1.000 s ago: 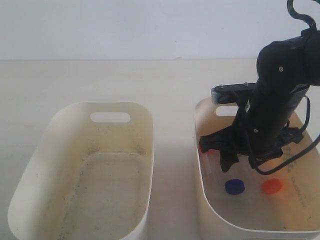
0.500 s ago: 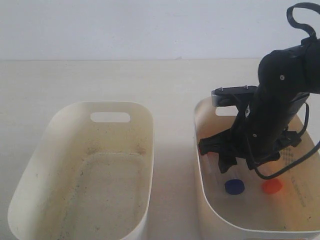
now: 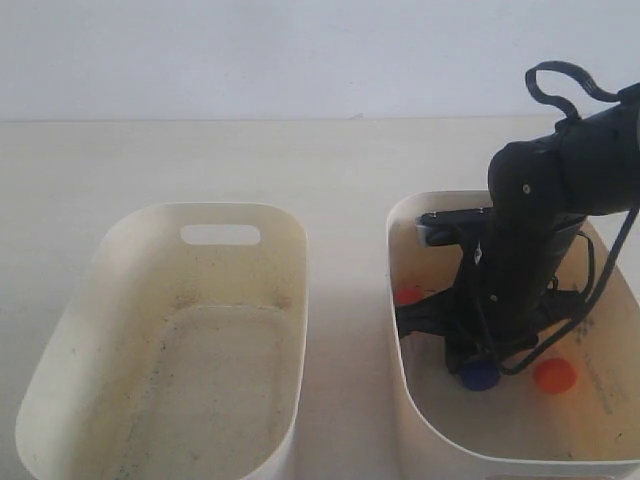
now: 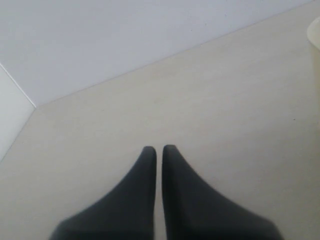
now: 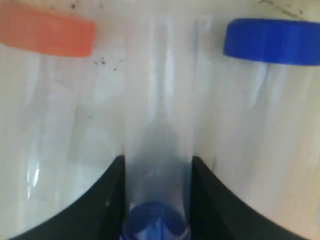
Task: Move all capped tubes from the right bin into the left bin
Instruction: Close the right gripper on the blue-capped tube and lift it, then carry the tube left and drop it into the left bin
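The right bin [image 3: 402, 250] holds the capped tubes. My right gripper [image 3: 466, 352] is down inside it. In the right wrist view the right gripper [image 5: 156, 162] is shut on a clear tube [image 5: 159, 100] whose blue cap [image 5: 152, 222] sits close to the camera, with a black finger [image 5: 107, 192] pressed to each side. Beyond lie an orange-capped tube [image 5: 47, 35] and a second blue-capped tube [image 5: 272, 40]. From outside I see an orange cap [image 3: 408, 296], a blue cap [image 3: 480, 375] and another orange cap [image 3: 554, 375]. The left bin [image 3: 100, 260] holds no tubes. My left gripper [image 4: 159, 149] is shut and holds nothing.
The right arm's black body and looping cables [image 3: 560, 75] fill the upper part of the right bin. A strip of table [image 3: 345, 330] separates the two bins. In the left wrist view there is bare table and a cream rim [image 4: 316, 35] at the frame edge.
The right arm has dropped lower into the right bin and shifted left. Its gripper now sits right at the blue cap, and the orange cap by the bin's left wall shows again.
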Tool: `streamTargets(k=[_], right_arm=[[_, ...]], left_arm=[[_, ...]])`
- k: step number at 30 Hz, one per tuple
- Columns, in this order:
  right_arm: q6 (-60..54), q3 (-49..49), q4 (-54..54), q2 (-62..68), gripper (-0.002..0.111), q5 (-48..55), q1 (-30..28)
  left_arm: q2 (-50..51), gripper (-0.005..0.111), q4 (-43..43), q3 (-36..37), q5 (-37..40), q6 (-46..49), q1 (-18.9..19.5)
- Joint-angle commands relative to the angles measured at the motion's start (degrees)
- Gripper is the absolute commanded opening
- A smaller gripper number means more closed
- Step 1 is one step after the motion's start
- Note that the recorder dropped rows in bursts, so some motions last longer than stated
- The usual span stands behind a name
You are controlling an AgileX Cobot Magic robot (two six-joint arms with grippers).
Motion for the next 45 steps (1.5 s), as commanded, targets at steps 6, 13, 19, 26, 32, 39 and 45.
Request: streamTargets(k=[6,13,19,26,32,39,45], right_arm=[[-0.1,-0.2,-0.5,-4.0,0.0,2.9,-0.1],[0.0,-0.2,-0.4,-12.4,0.0,8.0,-0.1],[-0.4,-0.2,3.4,-22.0,0.0,10.5,-0.1],[-17.7,-0.2,25.8,-29.5,0.0,5.1,0.0],[-32.8,-0.2,43.4,-30.1,0.0,0.3,6.8],[-32.9,-2.6,41.6,-28.2,0.0,-7.0,17.1],[-15.2,-14.7,21.2,-17.4,0.0,1.3,22.2]], left_arm=[[0.0,0.004,-0.2,-0.2,-0.2,-0.5,-0.3],[0.0,0.004,-0.2,-0.2,-0.2,-0.5,-0.3],[0.0,0.004,-0.2,-0.2,-0.2,-0.5,-0.3],[0.0,0.004,-0.2,-0.2,-0.2,-0.5,-0.3],[0.0,0.004,-0.2,-0.2,-0.2,-0.5,-0.3],[0.0,0.004,-0.2,-0.2,-0.2,-0.5,-0.3],[0.0,0.004,-0.2,-0.2,-0.2,-0.5,-0.3]])
